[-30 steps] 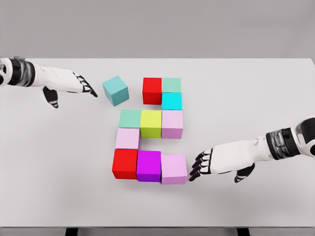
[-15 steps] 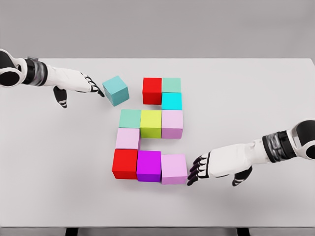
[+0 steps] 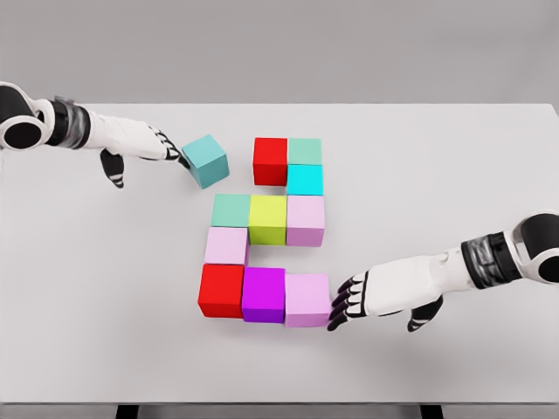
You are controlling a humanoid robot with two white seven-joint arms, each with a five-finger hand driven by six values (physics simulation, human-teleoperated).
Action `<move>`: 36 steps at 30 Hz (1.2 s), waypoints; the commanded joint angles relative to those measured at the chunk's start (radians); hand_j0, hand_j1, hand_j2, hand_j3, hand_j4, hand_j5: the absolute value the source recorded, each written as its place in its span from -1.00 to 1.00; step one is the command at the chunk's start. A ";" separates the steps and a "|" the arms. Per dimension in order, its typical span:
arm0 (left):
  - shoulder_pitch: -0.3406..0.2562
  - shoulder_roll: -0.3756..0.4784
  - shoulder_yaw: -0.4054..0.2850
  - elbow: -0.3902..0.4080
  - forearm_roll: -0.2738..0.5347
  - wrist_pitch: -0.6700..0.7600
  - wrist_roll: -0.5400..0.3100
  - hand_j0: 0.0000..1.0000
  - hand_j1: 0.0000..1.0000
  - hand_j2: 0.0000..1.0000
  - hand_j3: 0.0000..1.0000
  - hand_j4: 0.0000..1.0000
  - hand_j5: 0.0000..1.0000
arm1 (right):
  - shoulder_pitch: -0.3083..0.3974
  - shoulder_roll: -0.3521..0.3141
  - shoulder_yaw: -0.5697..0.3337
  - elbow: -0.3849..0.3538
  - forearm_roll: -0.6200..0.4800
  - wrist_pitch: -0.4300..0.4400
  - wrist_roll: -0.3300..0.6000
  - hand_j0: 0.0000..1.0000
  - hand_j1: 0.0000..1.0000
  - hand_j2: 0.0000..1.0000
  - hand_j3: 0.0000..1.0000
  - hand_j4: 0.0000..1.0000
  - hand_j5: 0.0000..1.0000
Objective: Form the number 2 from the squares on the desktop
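White table [image 3: 454,175] fills most of the view. Ten cubes packed touching near centre: red cube [image 3: 270,161], pale green cube [image 3: 305,150] and cyan cube [image 3: 305,180] on top; green cube [image 3: 231,210], yellow-green cube [image 3: 267,219], lilac cube [image 3: 306,220] in the middle row; pink cube [image 3: 226,245] below left; bottom row red block [image 3: 221,291], magenta cube [image 3: 264,295], lavender cube [image 3: 307,299]. Loose teal cube [image 3: 205,161] sits rotated, apart, left of the top red cube. Right hand [image 3: 367,297] flat, fingers extended, fingertips [image 3: 336,307] against the lavender cube's right side, gripping nothing. Left hand [image 3: 144,145] also flat, fingers straight, tips at the teal cube's left face, holding nothing.
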 commanded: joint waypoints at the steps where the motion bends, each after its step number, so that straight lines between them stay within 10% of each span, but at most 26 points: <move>1: 0.000 0.000 0.001 0.001 0.002 0.002 0.000 0.99 0.99 0.99 0.99 0.99 0.99 | 0.000 0.002 0.001 0.000 -0.006 0.002 0.000 1.00 1.00 1.00 1.00 1.00 1.00; 24: -0.002 -0.043 0.012 0.082 -0.009 0.002 0.000 1.00 1.00 1.00 1.00 1.00 1.00 | 0.000 -0.064 -0.031 0.001 -0.006 0.002 0.000 1.00 1.00 1.00 1.00 1.00 1.00; 30: -0.003 -0.045 0.014 0.107 -0.009 0.002 0.000 1.00 1.00 1.00 1.00 1.00 1.00 | 0.023 -0.105 -0.424 0.133 -0.101 0.002 0.000 1.00 1.00 1.00 1.00 1.00 1.00; 36: -0.008 -0.054 0.014 0.114 -0.009 0.002 0.000 1.00 1.00 1.00 1.00 1.00 1.00 | 0.092 0.067 -0.720 0.346 -0.095 0.002 0.000 1.00 1.00 1.00 1.00 1.00 1.00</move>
